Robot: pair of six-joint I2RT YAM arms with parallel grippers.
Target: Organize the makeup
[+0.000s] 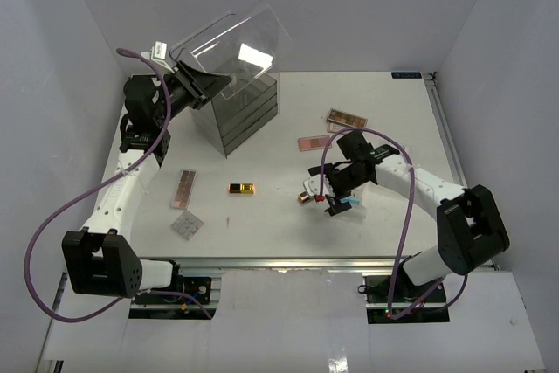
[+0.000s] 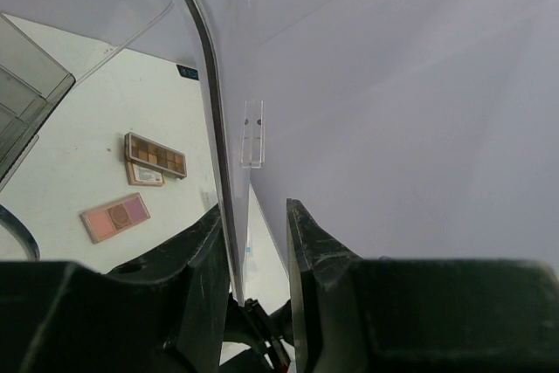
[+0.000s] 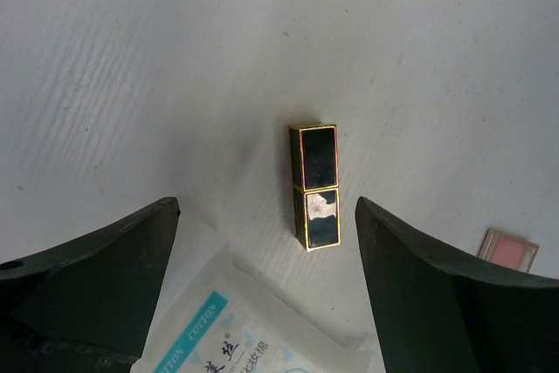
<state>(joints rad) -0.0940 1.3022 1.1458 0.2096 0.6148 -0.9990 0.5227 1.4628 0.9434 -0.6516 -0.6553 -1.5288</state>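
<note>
My left gripper (image 1: 196, 85) is at the back left, shut on the edge of the clear lid (image 1: 236, 45) of the acrylic drawer box (image 1: 240, 115). It holds the lid tilted up. In the left wrist view the lid's rim (image 2: 214, 128) runs between the fingers, against the left one. My right gripper (image 3: 266, 216) hangs open over a gold-black case (image 3: 314, 185) lying on the table between its fingers, without touching it. A white-teal packet (image 3: 236, 329) lies just beside that case. A second gold-black case (image 1: 242, 188) lies mid-table.
A brown palette (image 1: 182, 188) and a grey square palette (image 1: 187, 225) lie at the front left. Another brown palette (image 1: 348, 118) and a pink one (image 1: 314, 141) lie right of the box. White walls close in the table on three sides.
</note>
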